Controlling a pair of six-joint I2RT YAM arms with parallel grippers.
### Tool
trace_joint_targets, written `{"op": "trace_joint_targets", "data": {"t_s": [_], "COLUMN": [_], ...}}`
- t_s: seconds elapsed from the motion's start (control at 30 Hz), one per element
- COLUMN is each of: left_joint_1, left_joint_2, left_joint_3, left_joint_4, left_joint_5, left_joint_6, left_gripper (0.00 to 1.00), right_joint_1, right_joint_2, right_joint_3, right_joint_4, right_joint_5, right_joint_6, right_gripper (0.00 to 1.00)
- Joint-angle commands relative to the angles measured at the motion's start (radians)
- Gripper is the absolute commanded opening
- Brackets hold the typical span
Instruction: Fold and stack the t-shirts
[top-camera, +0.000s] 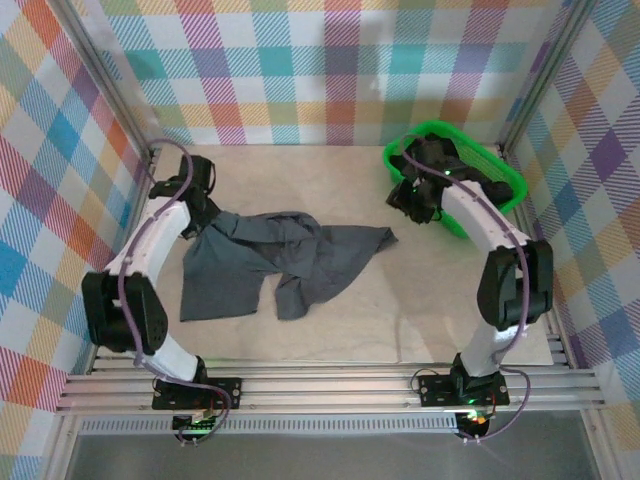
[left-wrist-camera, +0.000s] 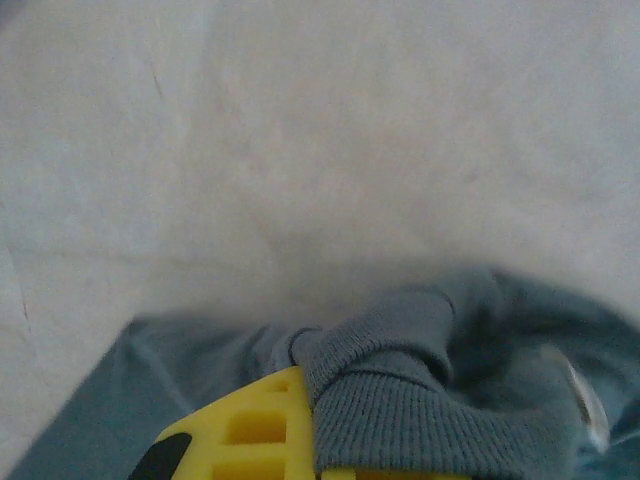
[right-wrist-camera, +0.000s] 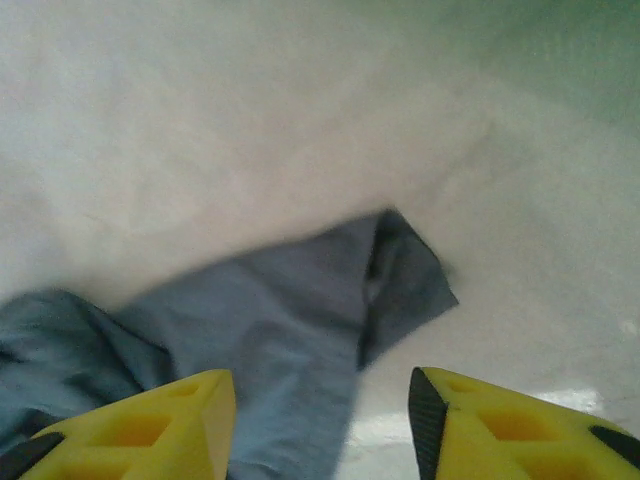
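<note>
And there the slate blue-grey t-shirt (top-camera: 270, 262) lay, crumpled from the middle of the table (top-camera: 420, 310) out toward 9 o'clock, with one pointed corner reaching toward 3 o'clock. The left gripper (top-camera: 201, 218) was clamped tight on the ribbed collar at the shirt's 10 o'clock edge, and the wrist view showed the knit bunched hard against a yellow finger. The right gripper (right-wrist-camera: 320, 400) stood with its fingers apart and nothing between them, hovering well above the table near that pointed corner. The danger, as I judged it: only one hand had cloth, so any pull from the left would likely drag the shirt into a tighter heap rather than flatten it. If the right hand closed a touch short, it would probably pinch air or a single loose layer. Up at 2 o'clock sat the green basket (top-camera: 500, 172), with the dark t-shirts (top-camera: 437, 155) heaped over its rim. It sat right beside the right arm's wrist, so a wide swing there could well knock it or snag that spilling cloth
</note>
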Motion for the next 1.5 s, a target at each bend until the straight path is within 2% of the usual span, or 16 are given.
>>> {"op": "trace_joint_targets", "data": {"t_s": [0.0, 0.13, 0.2, 0.3, 0.43, 0.63, 0.67, 0.77, 0.8, 0.87, 1.07, 1.2, 1.33, 1.47], "left_joint_1": [0.022, 0.03, 0.035, 0.042, 0.049, 0.05, 0.05, 0.051, 0.051, 0.052, 0.053, 0.053, 0.054, 0.054], "left_joint_2": [0.012, 0.024, 0.021, 0.025, 0.03, 0.019, 0.018, 0.009, 0.006, -0.001, -0.022, -0.03, -0.033, -0.032], "left_joint_3": [-0.031, -0.078, -0.09, -0.089, -0.081, -0.094, -0.097, -0.111, -0.116, -0.124, -0.142, -0.144, -0.138, -0.123], "left_joint_4": [0.007, 0.028, 0.035, 0.036, 0.034, 0.039, 0.037, 0.036, 0.037, 0.038, 0.038, 0.036, 0.031, 0.021], "left_joint_5": [0.066, 0.074, 0.072, 0.067, 0.073, 0.086, 0.086, 0.088, 0.087, 0.088, 0.083, 0.08, 0.079, 0.086], "left_joint_6": [0.05, 0.064, 0.07, 0.077, 0.078, 0.078, 0.08, 0.085, 0.087, 0.089, 0.095, 0.09, 0.082, 0.075], "left_gripper": [0.0, 0.0, 0.0, 0.0, 0.0, 0.0, 0.0, 0.0, 0.0, 0.0, 0.0, 0.0, 0.0, 0.0], "right_joint_1": [0.14, 0.396, 0.526, 0.663, 0.748, 0.771, 0.77, 0.765, 0.758, 0.741, 0.645, 0.501, 0.309, 0.144], "right_joint_2": [-0.069, -0.034, 0.018, 0.112, 0.245, 0.374, 0.399, 0.433, 0.422, 0.368, 0.106, 0.042, 0.153, 0.4], "right_joint_3": [0.007, -0.045, -0.045, -0.026, 0.032, 0.109, 0.127, 0.152, 0.147, 0.131, 0.127, 0.2, 0.369, 0.713], "right_joint_4": [0.017, 0.078, 0.087, 0.082, 0.036, 0.039, 0.03, 0.019, 0.025, 0.05, 0.135, 0.156, 0.163, 0.092], "right_joint_5": [-0.015, -0.048, -0.033, 0.017, 0.071, 0.051, 0.052, 0.06, 0.059, 0.065, 0.037, 0.02, 0.04, 0.031], "right_joint_6": [-0.164, -0.371, -0.452, -0.517, -0.542, -0.534, -0.526, -0.498, -0.485, -0.463, -0.421, -0.362, -0.306, -0.211], "right_gripper": [0.53, 0.6, 0.63, 0.64, 0.65, 0.63, 0.58, 0.25, 0.15, 0.02, 0.0, 0.0, 0.0, 0.0]}}
